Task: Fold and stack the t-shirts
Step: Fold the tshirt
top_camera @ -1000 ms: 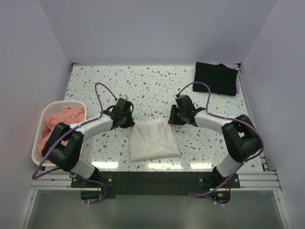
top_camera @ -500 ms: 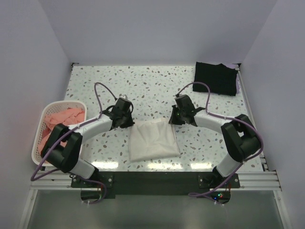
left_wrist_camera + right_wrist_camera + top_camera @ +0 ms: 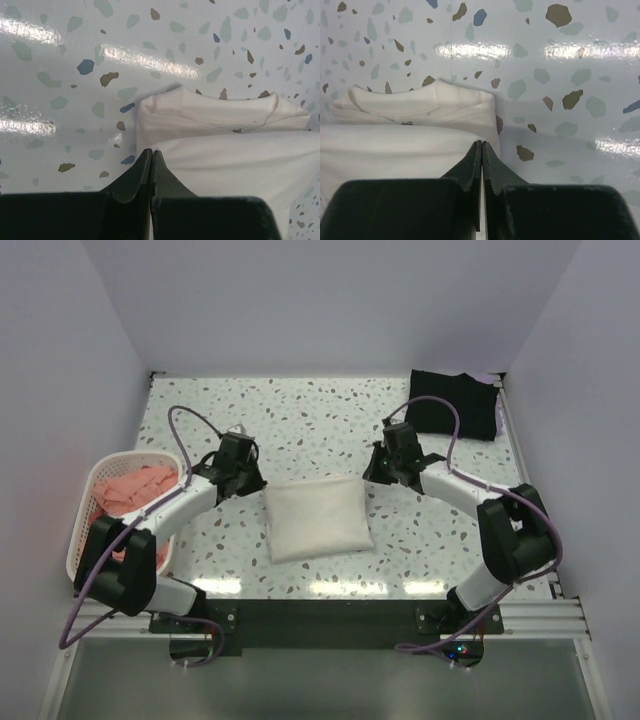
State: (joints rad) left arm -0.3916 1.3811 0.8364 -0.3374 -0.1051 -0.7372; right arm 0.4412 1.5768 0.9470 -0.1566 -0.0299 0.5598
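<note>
White shirt (image 3: 317, 518) looks folded; left gripper (image 3: 151, 152) and right gripper (image 3: 482, 145) are both closed, holding its far corners. Next I'd regrasp it, stacking toward the black shirt (image 3: 455, 405) at 1 o'clock.

Folded white t-shirt (image 3: 315, 518) lies mid-tabletop (image 3: 300, 420), left gripper (image 3: 252, 483) and right gripper (image 3: 374, 471) at its far corners. Black t-shirt (image 3: 455, 405) lies in the far right corner.

Seen from above, the fingertips of the left gripper (image 3: 151, 152) and the right gripper (image 3: 482, 145) show at the white t-shirt's far corners. Each wrist view hides the near part of the white t-shirt (image 3: 315, 520) behind pressed-together fingers that pinch the cloth. The salmon-pink t-shirts (image 3: 130, 488) lie partly behind the basket (image 3: 78, 540) wall and the left arm.
</note>
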